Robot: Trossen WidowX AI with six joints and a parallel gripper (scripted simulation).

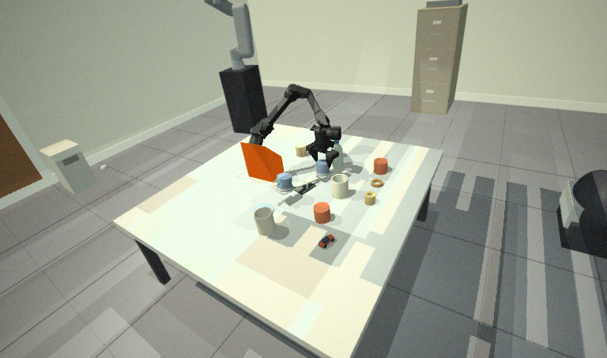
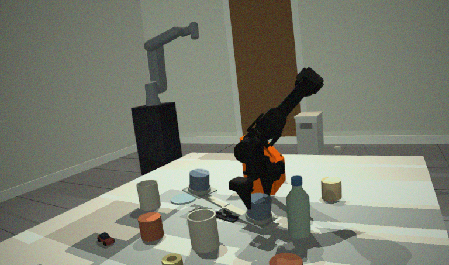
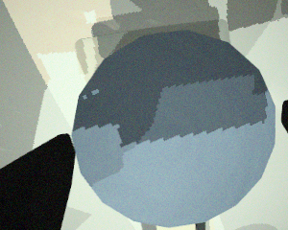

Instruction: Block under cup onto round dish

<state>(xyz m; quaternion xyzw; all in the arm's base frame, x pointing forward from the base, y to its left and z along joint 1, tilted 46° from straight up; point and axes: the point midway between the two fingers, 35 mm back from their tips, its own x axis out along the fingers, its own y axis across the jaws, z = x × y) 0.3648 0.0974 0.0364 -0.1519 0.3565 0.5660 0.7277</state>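
Observation:
My gripper (image 1: pixel 322 160) (image 2: pixel 258 201) (image 3: pixel 180 127) is open, its fingers on either side of the top of one blue cup (image 1: pixel 322 168) (image 2: pixel 261 209) (image 3: pixel 182 158). That cup stands upright on the balance end nearer the bottle. The other blue cup (image 1: pixel 284 181) (image 2: pixel 199 181) stands upright on the opposite end. The balance (image 1: pixel 306 187) (image 2: pixel 220 202) has a dark base; I cannot tell its tilt. The light blue round dish (image 1: pixel 264 205) (image 2: pixel 183 199) lies near the far cup, partly hidden behind a grey cup in the top view. No block shows.
A green bottle (image 1: pixel 337 157) (image 2: pixel 298 212) stands close beside the gripper. Grey cups (image 1: pixel 265 223) (image 1: pixel 340 187) (image 2: pixel 203 232) and red cylinders (image 1: pixel 322 213) (image 1: pixel 380 166) stand around the balance. An orange panel (image 1: pixel 262 162) rises near the arm's base. A toy car (image 1: pixel 326 240) lies farther off.

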